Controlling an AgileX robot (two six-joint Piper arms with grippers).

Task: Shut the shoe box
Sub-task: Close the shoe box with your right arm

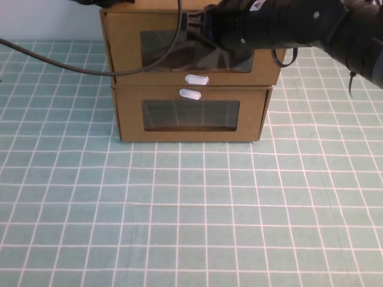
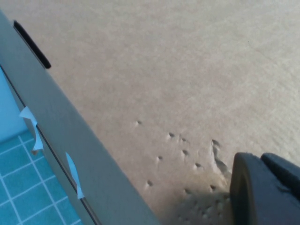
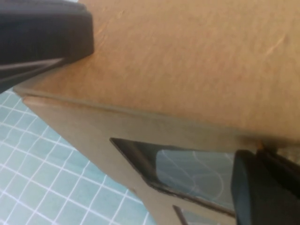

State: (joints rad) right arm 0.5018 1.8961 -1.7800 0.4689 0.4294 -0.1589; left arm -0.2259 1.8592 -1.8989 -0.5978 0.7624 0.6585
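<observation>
The shoe box [image 1: 119, 42] is the upper of two stacked cardboard boxes, with its white tab [image 1: 196, 79] below its window. Its front panel looks flush with the shell. My right gripper [image 1: 203, 27] reaches over the box's front top edge. In the right wrist view it [image 3: 164, 108] is open, with one finger [image 3: 56, 28] over the top face and the other [image 3: 262, 192] in front of the window [image 3: 197, 173]. My left gripper [image 2: 265, 192] is close against a plain, dented cardboard face [image 2: 164, 79], and its arm barely shows at the back left in the high view.
The lower cardboard box [image 1: 128, 119] has its white tab [image 1: 190, 93] above its window. A black cable [image 1: 60, 63] hangs across the left of the boxes. The teal checked mat [image 1: 191, 209] stretches in front.
</observation>
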